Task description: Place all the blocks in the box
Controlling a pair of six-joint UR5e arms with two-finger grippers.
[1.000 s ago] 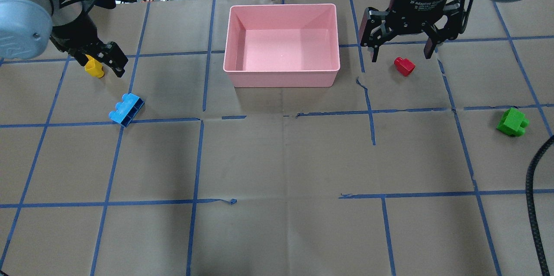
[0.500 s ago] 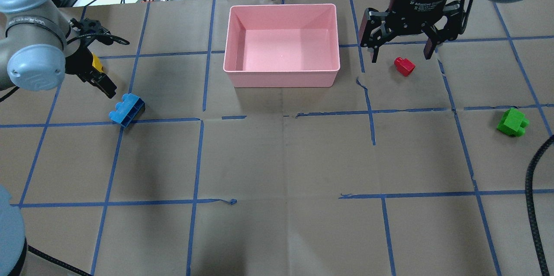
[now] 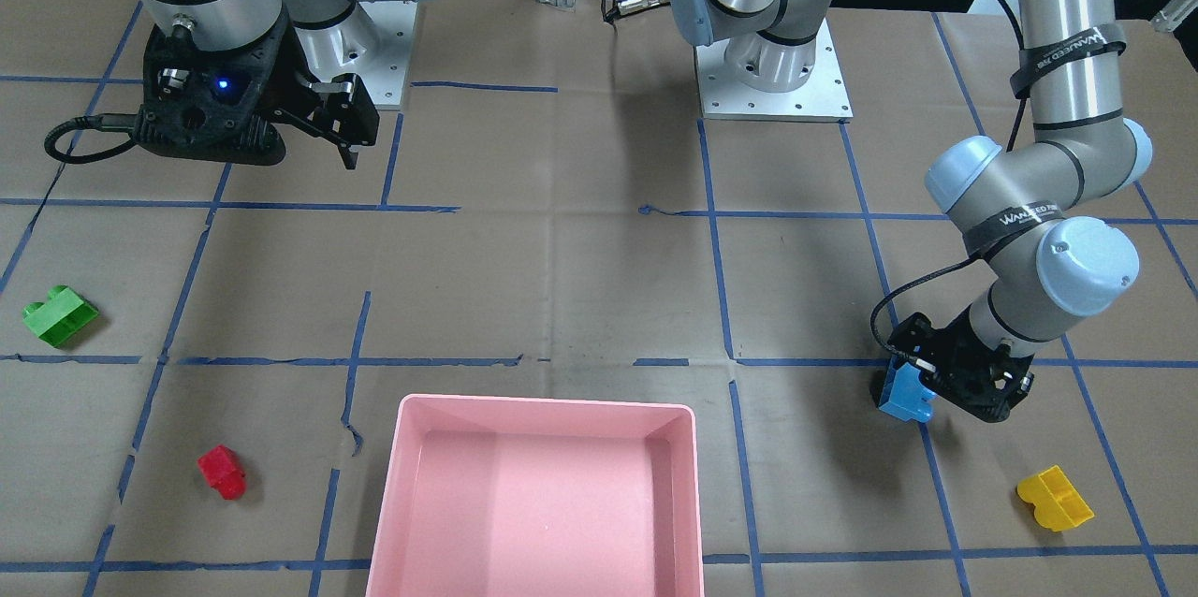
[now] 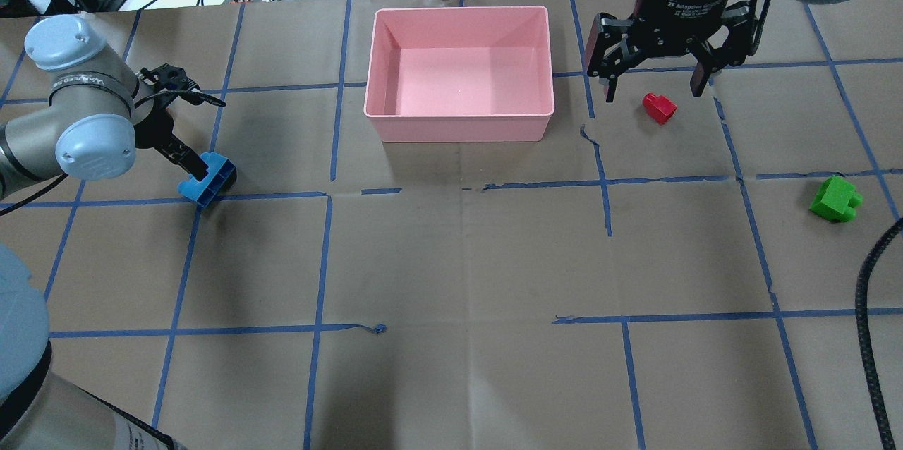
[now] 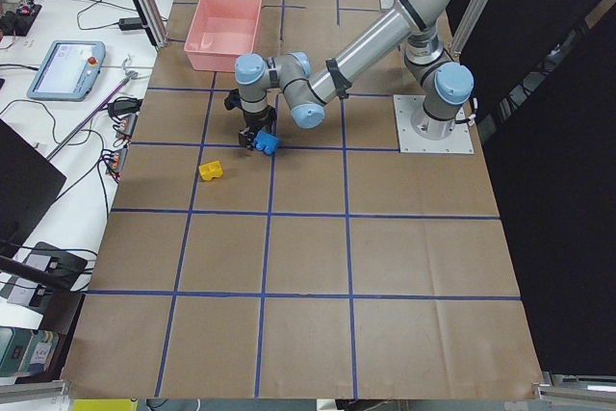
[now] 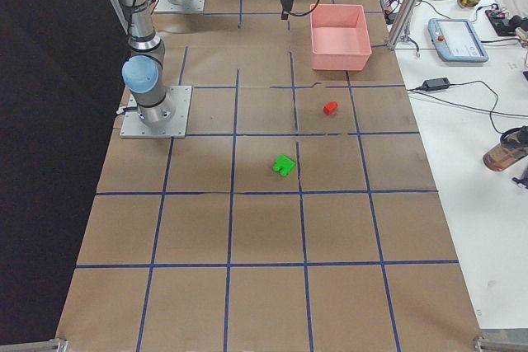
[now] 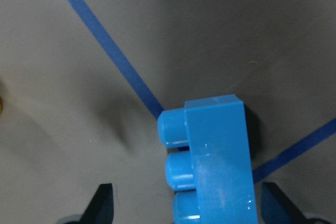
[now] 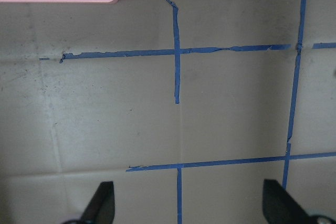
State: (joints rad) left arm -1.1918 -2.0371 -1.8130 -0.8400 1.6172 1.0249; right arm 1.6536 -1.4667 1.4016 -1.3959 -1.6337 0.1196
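My left tool (image 7: pixel 189 208), fingers spread wide, hovers just above the light blue studded plastic brick (image 7: pixel 218 156), which lies on the table to my left of the large shallow pink plastic box (image 4: pixel 458 127). The box holds nothing. Next, I judge, comes lowering around the brick, then closing. My right tool (image 4: pixel 654 87) hangs wide, raised, near the small red plastic brick (image 4: pixel 659 108).
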